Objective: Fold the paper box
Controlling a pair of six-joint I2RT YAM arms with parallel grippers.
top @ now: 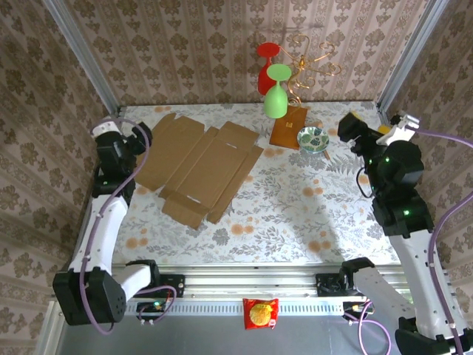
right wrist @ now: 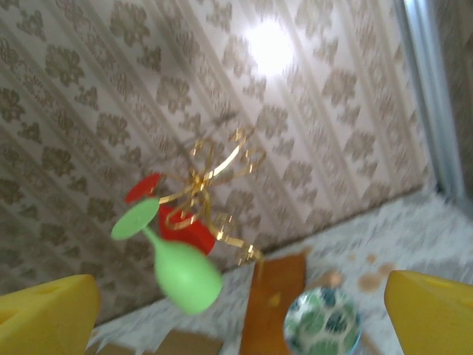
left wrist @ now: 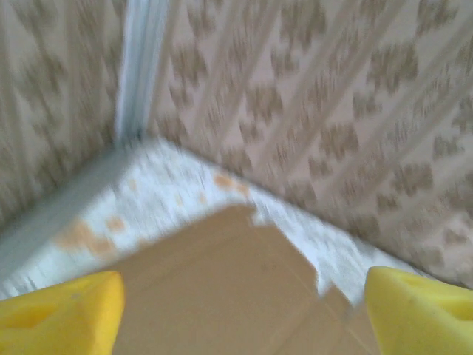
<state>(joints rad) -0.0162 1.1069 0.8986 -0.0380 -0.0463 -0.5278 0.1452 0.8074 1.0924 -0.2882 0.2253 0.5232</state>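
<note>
- The paper box lies flat and unfolded on the left rear of the floral tabletop: plain brown corrugated cardboard, die-cut with flaps and creases.
- The left claw sits just beside its left edge, yellow fingers spread, gripping nothing.
- The right claw stands well apart, jaws wide open.

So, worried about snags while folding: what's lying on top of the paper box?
Nothing rests on the paper box; it lies flat and bare on the table. Whatever is beneath it is covered.
</note>
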